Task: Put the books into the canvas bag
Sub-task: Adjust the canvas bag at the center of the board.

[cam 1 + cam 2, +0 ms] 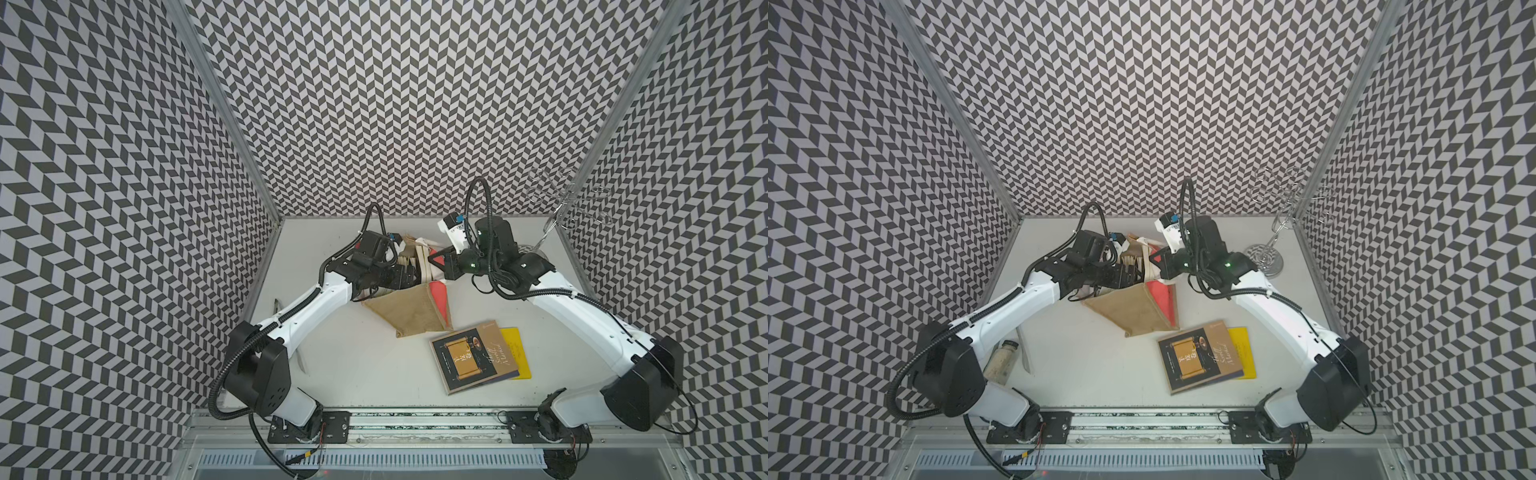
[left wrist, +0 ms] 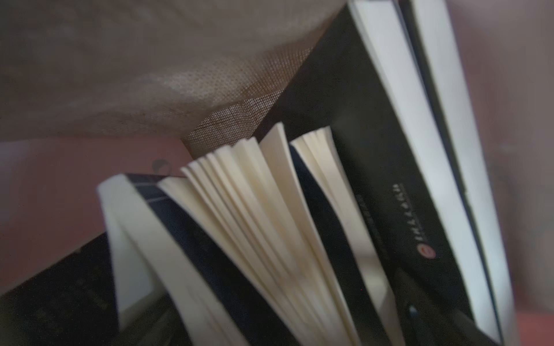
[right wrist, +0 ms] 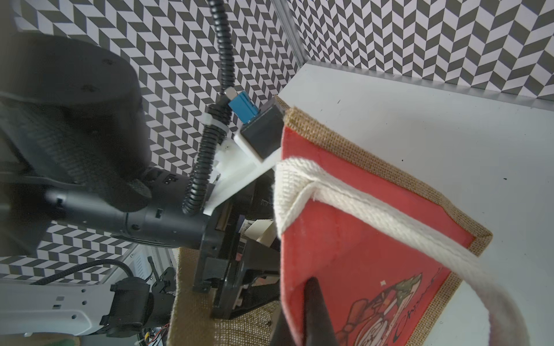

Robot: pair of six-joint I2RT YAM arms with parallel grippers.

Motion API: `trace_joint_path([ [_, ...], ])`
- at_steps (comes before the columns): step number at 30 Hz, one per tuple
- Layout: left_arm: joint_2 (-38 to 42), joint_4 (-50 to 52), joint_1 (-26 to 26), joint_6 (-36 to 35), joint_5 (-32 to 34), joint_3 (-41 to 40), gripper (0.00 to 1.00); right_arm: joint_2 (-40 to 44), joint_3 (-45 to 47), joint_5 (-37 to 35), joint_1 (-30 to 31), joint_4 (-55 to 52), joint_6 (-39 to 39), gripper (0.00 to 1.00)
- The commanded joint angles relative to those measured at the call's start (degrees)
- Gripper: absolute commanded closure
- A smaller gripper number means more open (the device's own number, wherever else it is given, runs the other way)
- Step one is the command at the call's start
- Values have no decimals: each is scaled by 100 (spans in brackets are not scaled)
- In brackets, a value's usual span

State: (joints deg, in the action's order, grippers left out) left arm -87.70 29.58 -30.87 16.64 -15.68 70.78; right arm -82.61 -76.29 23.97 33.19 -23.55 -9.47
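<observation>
Books first: several already stand inside the bag, which sits mid-table upright, tan side to the front, red face on the right. The left wrist view looks straight into it: dark-covered paperbacks packed on edge, cream pages fanned out between them, jute weave behind.

Two books are left outside, just in front of the bag: a brown book lying on top of a yellow book. So I'd call this well past halfway, with those two still to go.

Right gripper is pinched tight on the bag's red wall at the rim, next to the white handle, apparently holding the mouth open. Left gripper is down in the bag's mouth; its jaws are wide open, but I can't tell whether they hold anything.

Off to the sides: a wire stand in the far right corner, and a bottle by the left arm's base.
</observation>
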Motion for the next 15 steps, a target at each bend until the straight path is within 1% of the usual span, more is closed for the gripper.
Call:
trace_joint_path([
  [1, -160, 108, -181, -39, 200, 84, 24, 547, -183, 490, 197, 1644, 141, 100],
  [3, -111, 139, -182, -30, 255, 114, 42, 548, -171, 369, 201, 1625, 112, 100],
  [5, 5, 217, -156, -49, 358, 202, 65, 543, -176, 178, 194, 1557, 83, 100],
  [7, 104, 319, -99, -102, 391, 328, 85, 529, -156, -11, 175, 1514, 35, 100],
  [8, 142, 393, -54, -135, 378, 401, 94, 521, -139, -57, 142, 1527, -6, 100],
  [9, 179, 464, -6, -151, 355, 472, 100, 522, -104, -87, 109, 1529, -36, 100],
  [11, 298, 573, 132, -212, 259, 584, 100, 525, -15, -152, -5, 1549, -143, 100],
  [15, 646, 560, 473, -238, -112, 609, 100, 604, 269, 8, -267, 1752, -240, 100],
])
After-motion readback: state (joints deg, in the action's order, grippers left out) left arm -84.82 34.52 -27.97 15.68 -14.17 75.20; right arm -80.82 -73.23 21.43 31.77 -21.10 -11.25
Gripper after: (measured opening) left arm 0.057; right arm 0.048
